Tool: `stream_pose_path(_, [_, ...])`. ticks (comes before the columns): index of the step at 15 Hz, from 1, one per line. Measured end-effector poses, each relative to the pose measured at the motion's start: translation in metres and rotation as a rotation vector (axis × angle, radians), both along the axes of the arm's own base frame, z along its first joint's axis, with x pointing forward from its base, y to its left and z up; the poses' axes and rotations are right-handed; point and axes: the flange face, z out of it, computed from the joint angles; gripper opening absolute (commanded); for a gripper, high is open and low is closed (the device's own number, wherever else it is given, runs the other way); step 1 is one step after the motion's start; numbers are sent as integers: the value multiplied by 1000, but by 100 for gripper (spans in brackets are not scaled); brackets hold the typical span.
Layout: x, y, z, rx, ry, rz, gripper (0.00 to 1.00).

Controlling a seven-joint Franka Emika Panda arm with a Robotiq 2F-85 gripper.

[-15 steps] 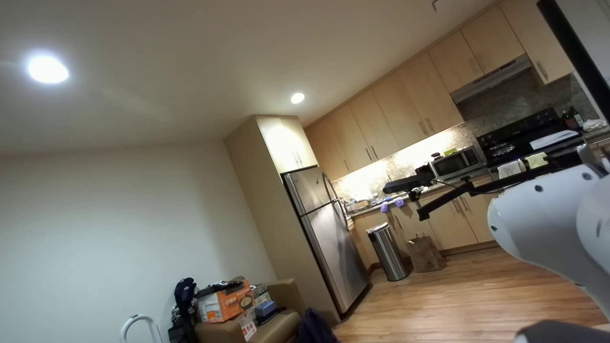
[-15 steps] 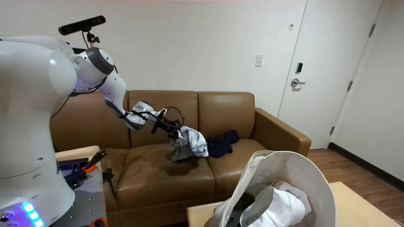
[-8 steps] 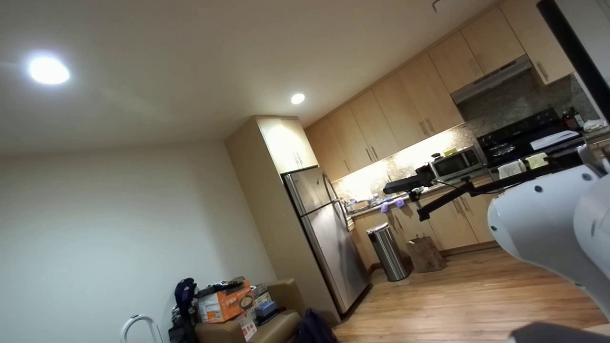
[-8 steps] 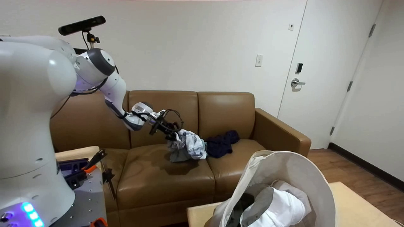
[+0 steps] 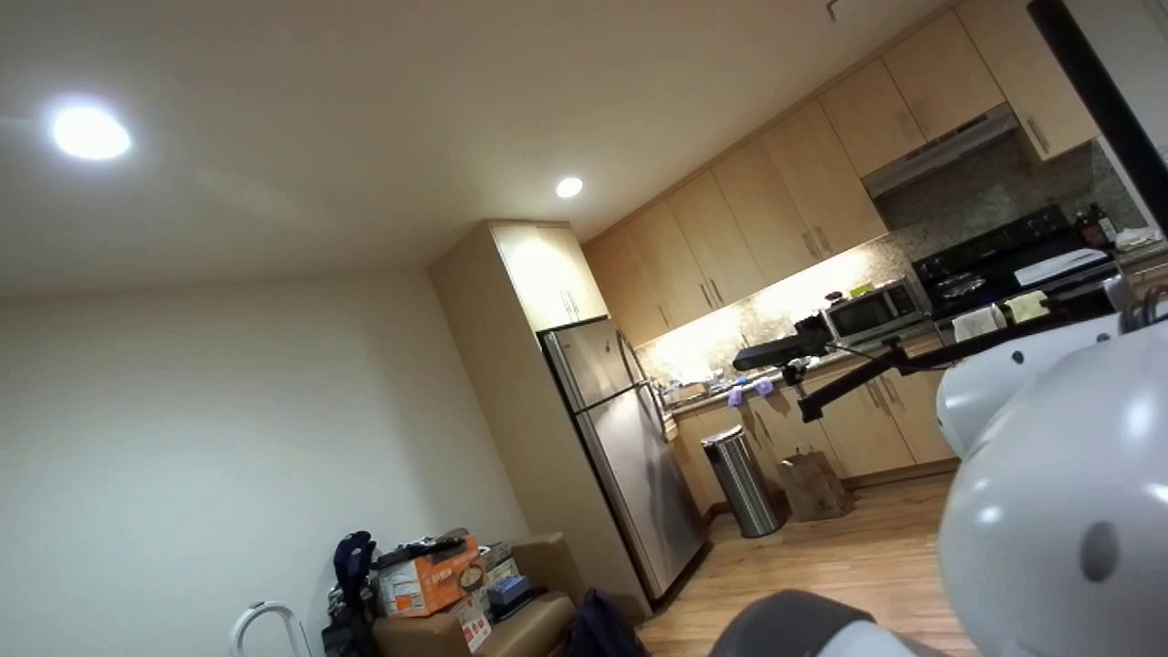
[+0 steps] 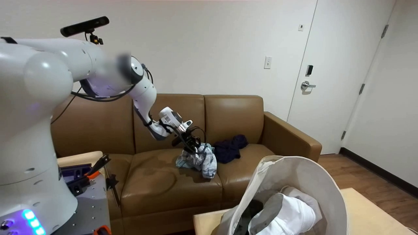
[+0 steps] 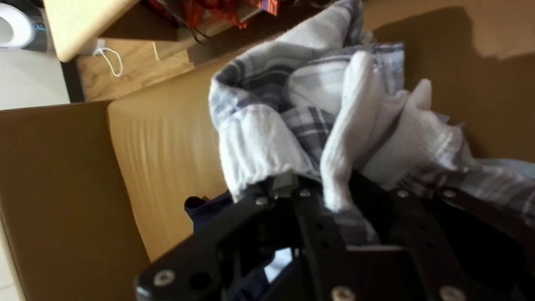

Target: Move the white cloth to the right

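Arm stretched out, bent down past middle. Wrist tilted low. Gripper pointed down at slant, fingers set close together, tips partly hidden.

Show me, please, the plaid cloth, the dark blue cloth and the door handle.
Plaid cloth point(image 7: 349, 108), wrist view: its bunched middle.
Dark blue cloth point(image 6: 228, 150), in an exterior view: its middle.
Door handle point(image 6: 306, 86), in an exterior view: round base.

Tips of the gripper partly hidden by plaid cloth, cream bag (its lower part) cut off.
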Motion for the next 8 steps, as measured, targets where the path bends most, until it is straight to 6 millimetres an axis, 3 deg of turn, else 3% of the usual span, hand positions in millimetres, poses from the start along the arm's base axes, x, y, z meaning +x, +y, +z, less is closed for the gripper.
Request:
stream_pose_path(1, [13,-4,6,50,5,23,11])
stream_pose_path(2, [25,-4,15,99,7,51,19])
stream_pose_path(4, [42,4,38,164,-1,100,19])
stream_pose_path(6, [46,12,51,181,-7,114,19])
stream_pose_path(7, [44,15,52,185,-5,116,11])
stream_pose_path(8, [42,16,51,187,-2,117,11])
